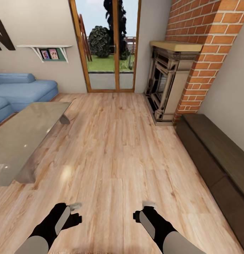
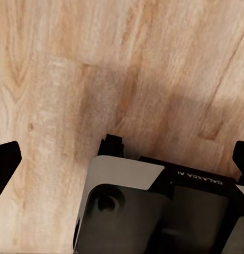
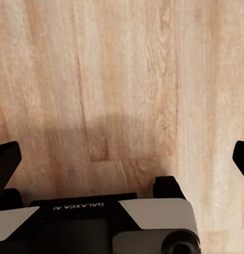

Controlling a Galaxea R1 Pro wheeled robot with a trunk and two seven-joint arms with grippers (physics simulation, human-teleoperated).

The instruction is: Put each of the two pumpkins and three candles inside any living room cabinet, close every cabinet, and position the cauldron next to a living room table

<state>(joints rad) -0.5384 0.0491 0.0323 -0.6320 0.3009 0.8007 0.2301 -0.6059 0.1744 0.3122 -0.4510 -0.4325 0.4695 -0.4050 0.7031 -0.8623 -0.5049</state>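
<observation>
Head camera high, facing glass doors; wrist cameras close above shared floor.

A blue sofa sat by the left wall under a shelf with photos. Glass doors showed the garden, brick fireplace just to their right.

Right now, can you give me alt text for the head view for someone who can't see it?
Both grippers, left and right, hang empty over a wood floor. A glass-topped table and blue sofa stand at left, a long dark cabinet, closed, at right, with a brick fireplace and glass doors ahead.
</observation>
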